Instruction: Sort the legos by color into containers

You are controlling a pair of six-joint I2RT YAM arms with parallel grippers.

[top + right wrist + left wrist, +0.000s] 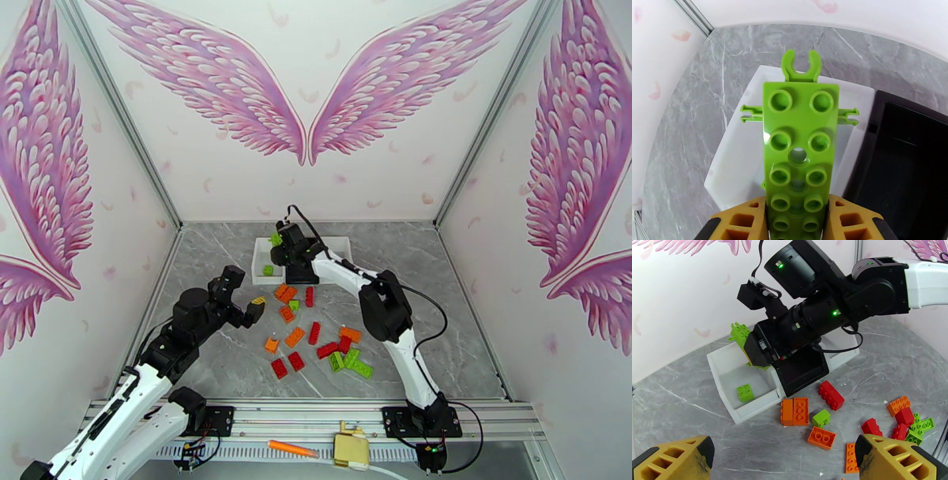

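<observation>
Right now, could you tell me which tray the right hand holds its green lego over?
The white tray on the left, beside the black tray; a small green brick already lies in it.

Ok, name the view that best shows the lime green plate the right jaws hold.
Right wrist: the long lime green studded plastic plate sits centred, studs and clips sharp. Left wrist catches one corner behind the right arm; top external, a small green speck.

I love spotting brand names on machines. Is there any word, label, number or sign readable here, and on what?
None can be read.
The lime green lego in the right gripper shows plain studs, no lettering.
The right arm shows green lights, no label.
</observation>
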